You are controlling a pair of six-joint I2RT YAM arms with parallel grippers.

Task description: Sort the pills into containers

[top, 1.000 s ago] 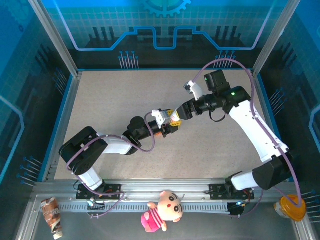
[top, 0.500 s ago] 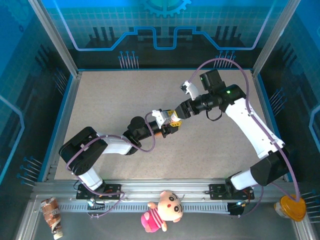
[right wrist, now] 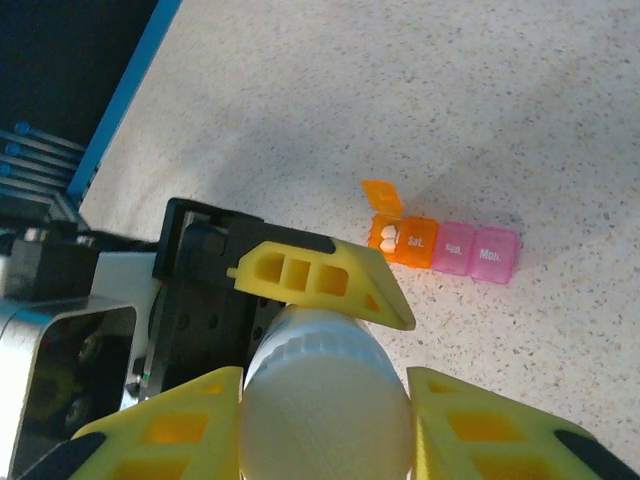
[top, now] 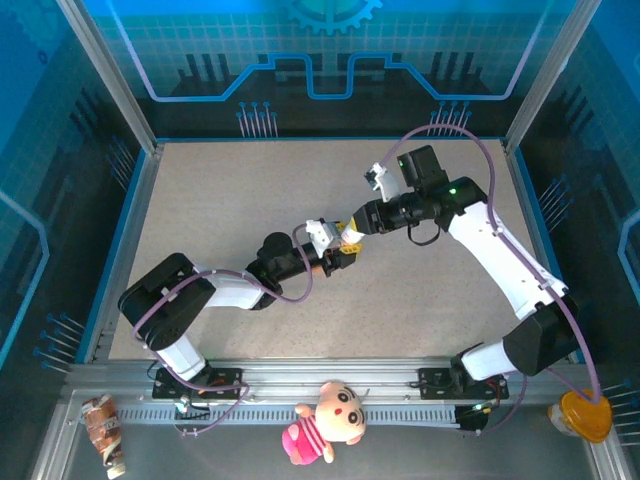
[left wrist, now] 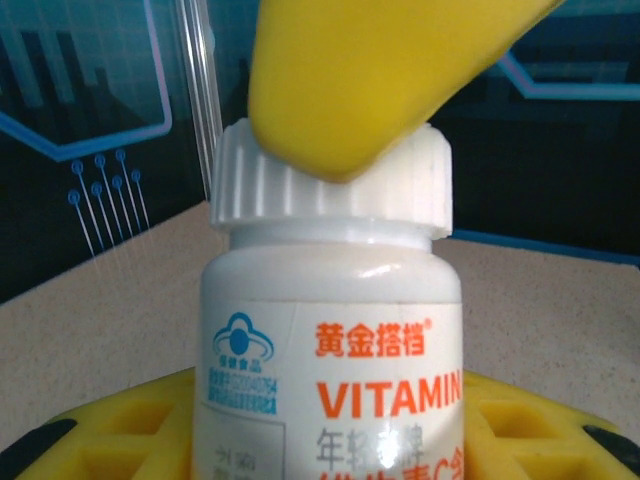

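Note:
A white vitamin bottle (left wrist: pixel 330 330) with orange lettering stands upright between the yellow fingers (left wrist: pixel 130 430) of my left gripper (left wrist: pixel 330 430), which is shut on its body. My right gripper (right wrist: pixel 325 420) is shut on the bottle's ribbed white cap (right wrist: pixel 325 400), with a yellow finger pressed to each side. From above, both grippers meet at mid-table, the left (top: pixel 338 258) and the right (top: pixel 352 232). The containers (right wrist: pixel 445 243), a strip of orange and pink compartments, lie on the table beyond the bottle. The orange end lid is up, with white pills (right wrist: pixel 383 240) inside.
The speckled table (top: pixel 220 200) is ringed by blue walls and metal posts. On the front rail lie a plush doll (top: pixel 325 418), a wrapped item (top: pixel 103 432) at the left and an orange object (top: pixel 585 415) at the right.
My right gripper moved down a little at the bottle and closed on its cap. The left arm and the bottle stayed where they were.

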